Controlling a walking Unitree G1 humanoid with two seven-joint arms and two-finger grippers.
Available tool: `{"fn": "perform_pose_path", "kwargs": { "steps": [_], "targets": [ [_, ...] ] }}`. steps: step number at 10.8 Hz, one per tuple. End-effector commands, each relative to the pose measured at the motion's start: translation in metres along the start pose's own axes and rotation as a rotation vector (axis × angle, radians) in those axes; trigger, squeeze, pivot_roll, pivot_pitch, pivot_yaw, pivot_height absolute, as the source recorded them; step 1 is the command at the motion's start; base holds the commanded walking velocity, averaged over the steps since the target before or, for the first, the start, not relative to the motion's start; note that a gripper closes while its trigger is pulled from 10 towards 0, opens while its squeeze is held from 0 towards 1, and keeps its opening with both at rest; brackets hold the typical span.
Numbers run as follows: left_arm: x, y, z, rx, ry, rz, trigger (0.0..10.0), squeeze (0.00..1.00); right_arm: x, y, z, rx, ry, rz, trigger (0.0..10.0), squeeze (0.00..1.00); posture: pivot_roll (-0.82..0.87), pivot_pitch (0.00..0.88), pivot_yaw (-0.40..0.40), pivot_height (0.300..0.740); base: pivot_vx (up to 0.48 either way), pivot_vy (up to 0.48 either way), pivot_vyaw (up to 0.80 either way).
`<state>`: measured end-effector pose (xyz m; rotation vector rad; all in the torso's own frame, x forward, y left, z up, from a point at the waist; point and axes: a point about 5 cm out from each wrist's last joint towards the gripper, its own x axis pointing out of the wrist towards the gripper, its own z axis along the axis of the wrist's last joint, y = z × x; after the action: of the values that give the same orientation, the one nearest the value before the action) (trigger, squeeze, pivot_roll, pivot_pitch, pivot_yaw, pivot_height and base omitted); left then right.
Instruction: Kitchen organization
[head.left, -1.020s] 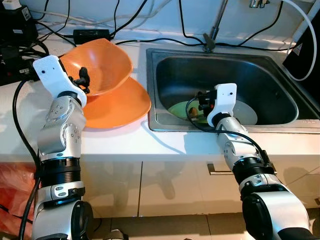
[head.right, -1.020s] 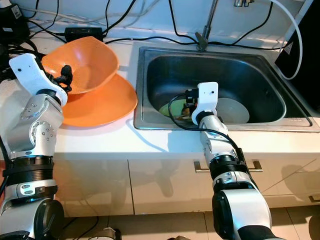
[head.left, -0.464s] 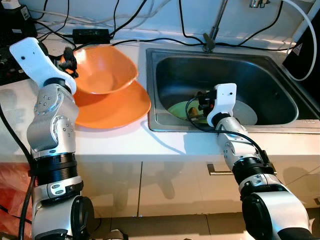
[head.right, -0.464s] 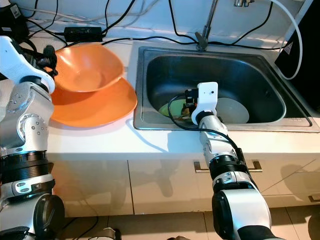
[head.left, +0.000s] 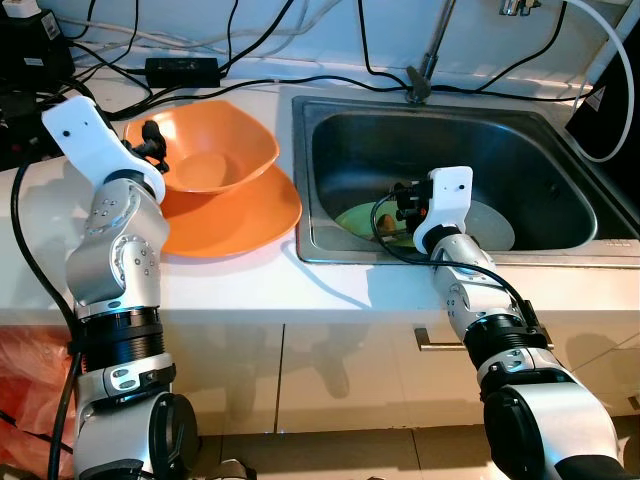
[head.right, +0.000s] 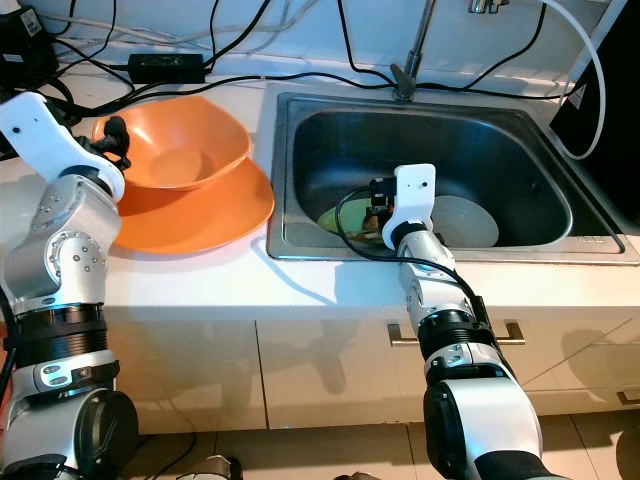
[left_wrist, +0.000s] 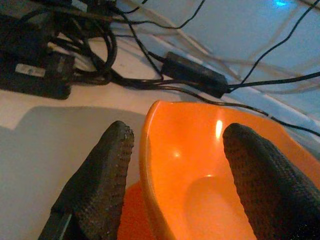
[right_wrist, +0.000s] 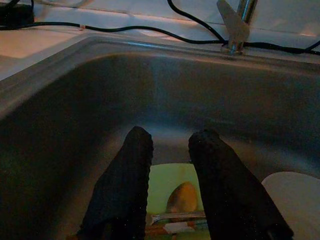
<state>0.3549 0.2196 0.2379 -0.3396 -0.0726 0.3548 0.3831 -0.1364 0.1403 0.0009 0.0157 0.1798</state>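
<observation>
**Orange bowl settled back on its plate, left pincer astride the rim**

From where I stand the left pincer (left_wrist: 172, 185) sits at the far-left edge of the orange bowl (head.left: 215, 150), its two black fingers (left_wrist: 97, 185) spread wide, one outside the wall and one inside, with daylight on both sides of the rim, so it grips nothing. The bowl rests upright on the orange plate (head.left: 250, 215) on the white counter (head.left: 250, 290), just beside the sink (head.left: 330, 245). The right pincer (right_wrist: 167, 190) hangs low inside the sink with a narrow gap between its fingers, empty, above a green dish (right_wrist: 162, 187) holding a spoon (right_wrist: 182, 197); a pale plate (head.left: 490, 225) lies next to that.

What could go wrong: the rim stands between the left fingers, so a careless pull sideways would drag or tip the bowl off the plate. Behind it lie a black power adapter (head.left: 182, 70) and a tangle of cables (left_wrist: 90, 60) (uncomfortably close to a sink), which a swinging wrist could snag.

A second ago the bowl was tilted steeply, held up on edge by that pincer; half a second ago it was nearly level with the arm swung further out to the robot's left. Now it lies flat and the arm has come back in. The right arm has not budged.
</observation>
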Motion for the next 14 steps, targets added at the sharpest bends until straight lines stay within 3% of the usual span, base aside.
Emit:
{"fn": "perform_pose_path", "kwargs": {
  "steps": [1,5,9,10,11,14],
  "targets": [
    [0.000,-0.002,-0.003,-0.013,0.033,0.027,10.0,0.00,-0.009,0.000,-0.027,0.017,0.113,-0.003,10.0,0.00,0.10,0.062,-0.069,0.740,0.000,0.000,0.00],
    [-0.002,-0.005,-0.013,-0.015,0.091,0.058,10.0,0.00,-0.009,0.001,-0.028,0.018,0.112,-0.001,10.0,0.00,0.09,0.056,-0.066,0.740,0.000,0.000,0.00],
    [-0.006,-0.024,-0.030,-0.202,0.234,-0.057,9.9,0.00,-0.008,0.001,-0.027,0.018,0.110,-0.001,10.0,0.00,0.09,0.052,-0.062,0.740,0.000,0.000,0.00],
    [-0.006,-0.025,-0.030,-0.217,0.239,-0.068,3.7,0.00,-0.008,0.001,-0.027,0.017,0.111,-0.002,10.0,0.00,0.09,0.051,-0.062,0.740,0.000,0.000,0.00],
    [-0.006,-0.027,-0.029,-0.228,0.239,-0.079,0.0,0.00,-0.008,0.001,-0.027,0.017,0.111,-0.001,10.0,0.00,0.09,0.051,-0.065,0.740,0.000,0.000,0.00],
    [-0.007,-0.031,-0.020,-0.235,0.174,-0.122,0.0,0.00,-0.008,0.001,-0.027,0.016,0.112,-0.001,10.0,0.00,0.09,0.055,-0.070,0.740,0.000,0.000,0.00]
  ]
}}
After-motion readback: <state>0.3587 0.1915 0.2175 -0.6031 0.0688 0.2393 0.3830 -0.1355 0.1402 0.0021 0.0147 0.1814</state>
